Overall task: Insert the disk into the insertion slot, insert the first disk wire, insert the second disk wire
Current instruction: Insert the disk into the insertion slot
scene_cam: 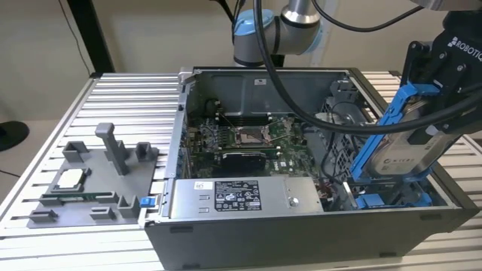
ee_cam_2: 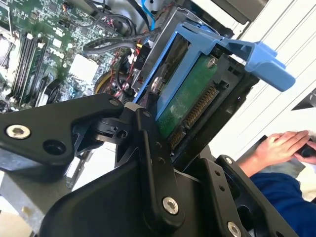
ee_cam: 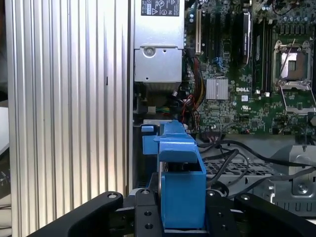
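My pincer (ee_cam: 182, 200) is clamped on the disk (scene_cam: 403, 155), one finger pressed against each side of its blue frame. The disk hangs steeply tilted, label facing the exterior camera. Its upper end stands above the computer case (scene_cam: 301, 240) and its lower end dips into the corner at the exterior view's right. The insertion slot (ee_cam: 222, 170) with its perforated wall lies just beneath; I cannot quite tell whether the frame touches it. Black cables (scene_cam: 301, 107) cross the motherboard (scene_cam: 241, 141) beside it, and the power-supply box (scene_cam: 241, 197) sits along the near wall. The case rests on the ribbed table (scene_cam: 128, 96) next to a grey fixture plate (scene_cam: 98, 186). In the second wrist view, a person's hand (ee_cam_2: 284, 145) shows beyond the table.
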`<state>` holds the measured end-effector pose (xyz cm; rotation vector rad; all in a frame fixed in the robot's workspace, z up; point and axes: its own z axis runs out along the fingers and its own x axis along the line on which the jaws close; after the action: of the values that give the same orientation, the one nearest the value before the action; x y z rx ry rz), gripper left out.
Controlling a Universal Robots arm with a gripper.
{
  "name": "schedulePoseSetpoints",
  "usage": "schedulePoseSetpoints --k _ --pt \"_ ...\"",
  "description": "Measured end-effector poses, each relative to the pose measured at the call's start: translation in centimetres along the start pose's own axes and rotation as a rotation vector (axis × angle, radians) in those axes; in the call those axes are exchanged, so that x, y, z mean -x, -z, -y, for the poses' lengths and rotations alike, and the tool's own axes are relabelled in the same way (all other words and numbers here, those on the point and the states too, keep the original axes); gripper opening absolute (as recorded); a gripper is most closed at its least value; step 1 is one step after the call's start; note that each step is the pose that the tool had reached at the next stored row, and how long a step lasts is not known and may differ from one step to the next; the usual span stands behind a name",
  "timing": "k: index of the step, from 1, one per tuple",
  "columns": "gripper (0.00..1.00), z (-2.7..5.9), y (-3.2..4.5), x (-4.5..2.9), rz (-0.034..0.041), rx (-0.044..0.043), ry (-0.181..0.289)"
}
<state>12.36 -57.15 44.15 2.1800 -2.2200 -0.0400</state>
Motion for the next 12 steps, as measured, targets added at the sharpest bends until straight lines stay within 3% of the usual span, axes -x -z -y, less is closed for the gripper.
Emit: schedulePoseSetpoints --k 12 --pt "0.0 0.03 -0.78 0.0 0.0001 0.0 0.0"
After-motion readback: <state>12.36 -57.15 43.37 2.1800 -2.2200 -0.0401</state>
